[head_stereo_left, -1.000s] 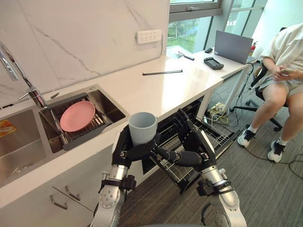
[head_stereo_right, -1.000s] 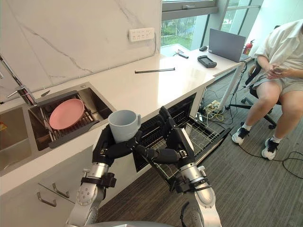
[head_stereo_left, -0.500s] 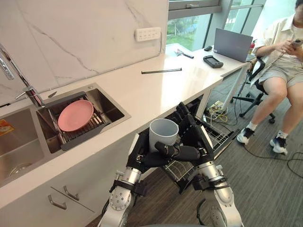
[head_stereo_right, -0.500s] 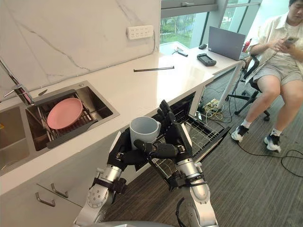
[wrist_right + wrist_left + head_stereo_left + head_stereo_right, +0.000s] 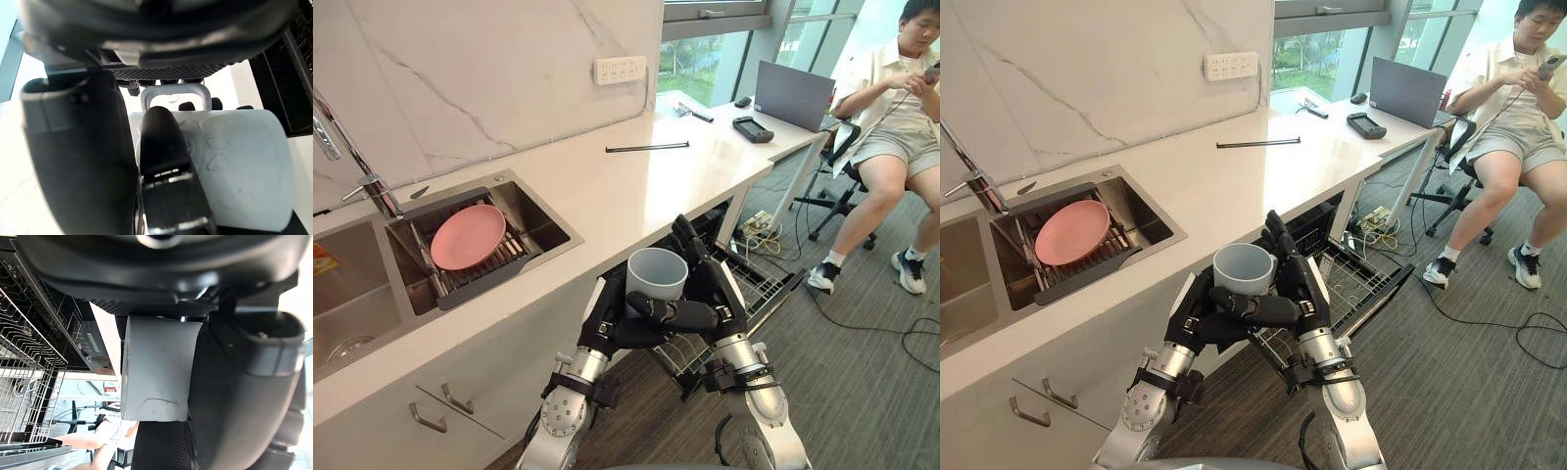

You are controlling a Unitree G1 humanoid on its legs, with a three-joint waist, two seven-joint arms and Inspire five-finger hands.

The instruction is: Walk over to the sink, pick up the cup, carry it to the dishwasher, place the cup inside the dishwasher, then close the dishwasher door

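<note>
I see the cup [image 5: 653,290] held up between both hands, just in front of the counter [image 5: 607,191] edge and above the pulled-out dishwasher rack [image 5: 762,282]. The cup is pale grey and round. It stands upright with its open top facing up, and it has a loop handle [image 5: 178,93] on one side. My left hand [image 5: 607,323] has its fingers curled around the cup's side. My right hand [image 5: 722,292] is at the cup too, its fingers still open, with the thumb lying across the cup's wall. A pink plate [image 5: 468,237] sits in the sink [image 5: 548,233].
</note>
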